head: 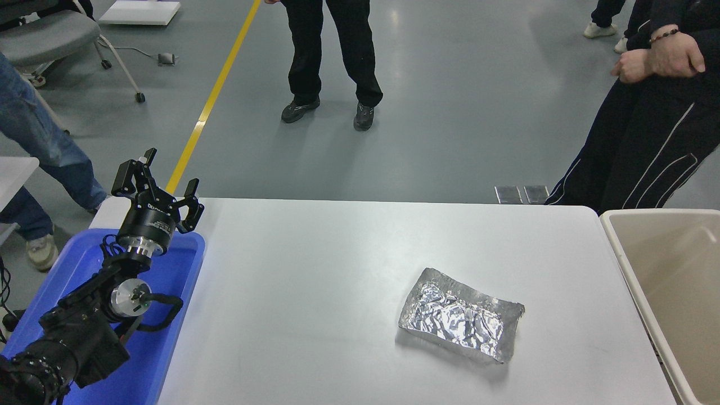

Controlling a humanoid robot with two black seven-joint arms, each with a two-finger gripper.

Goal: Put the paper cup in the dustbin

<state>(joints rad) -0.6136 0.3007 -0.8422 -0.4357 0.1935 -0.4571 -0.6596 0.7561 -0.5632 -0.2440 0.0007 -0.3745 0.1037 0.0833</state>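
- White table (315, 270) is filling the centre and lower frame; people are standing at the top and both side edges, hands clasped at upper right (658, 59).
- Dustbin (621, 264) is sitting at the right edge of the frame, touching or just beside the table end. Beige tub w/ pale rounded rim; the inner walls and floor on show are looking bare, though much of it is cut off by the frame.
- Blue bin (185, 270) is lying at lower left, under the left arm.
- Left gripper (163, 188) is hovering over the blue bin's far end, fingers spread wide apart, nothing btwn them. Right arm isn't showing anywhere, so its claw can't be told.
- Crumpled foil sheet (458, 315) is lying flat, right of centre, well apart from both bins.
- Paper cup: not seeing it anywhere on the table or in the visible part of the dustbin. Possibly it's down in the cut-off part of the tub or off-frame; can't tell.
- Handling, as a judgement: a cup like that is going to be v. light, thin-walled, easily crushed, prone to tipping. Best taken across the body just under the rolled rim, light squeeze only.
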